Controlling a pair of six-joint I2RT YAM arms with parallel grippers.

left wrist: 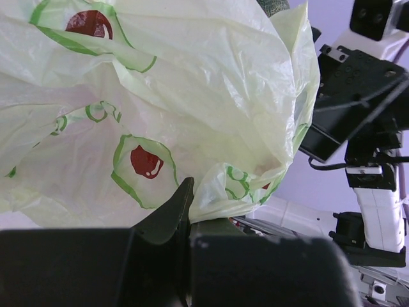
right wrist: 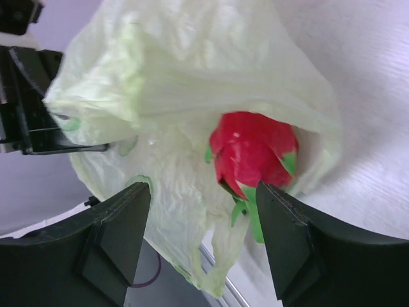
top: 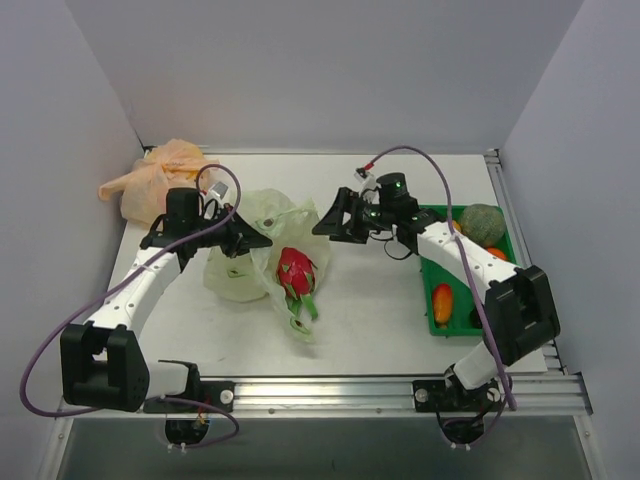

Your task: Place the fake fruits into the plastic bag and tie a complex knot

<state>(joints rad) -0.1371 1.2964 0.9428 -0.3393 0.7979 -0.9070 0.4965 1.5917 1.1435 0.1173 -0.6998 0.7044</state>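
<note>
The left gripper's (left wrist: pixel 190 208) two black fingers (left wrist: pixel 169 214) stand pressed close together with hardly a gap between them. A fold of the plastic bag (left wrist: pixel 192 96) runs down into that seam, so it looks pinched there. The thin pale green film, printed with red shapes in green rings, billows up from the grip and fills the upper left and middle of the left wrist view.

The right gripper (right wrist: pixel 203 192) has its fingers (right wrist: pixel 118 243) spread wide and holds nothing; they hang in the air just short of the bag, touching neither film nor fruit. Through the gap between them shows the dragon fruit (right wrist: pixel 252 150), bright red-pink with green tips. It sits in the bag's open mouth, the film arching over and behind it, and its leafy end points out of the opening.

Seen from above, the bag lies left of the middle of the table (top: pixel 380 300), its mouth between the two grippers. The left one grips the bag near its middle and the right one is just beside its right edge.

Farther right, a green tray (top: pixel 455 326) sits beside the right arm and holds more of the fake fruits: a round dark green fruit (top: pixel 483 222) at its far end and an orange-red fruit (top: pixel 441 301) at its near end. A peach-orange bag (top: pixel 150 180) lies bunched in the far left corner, well apart from the green one.
</note>
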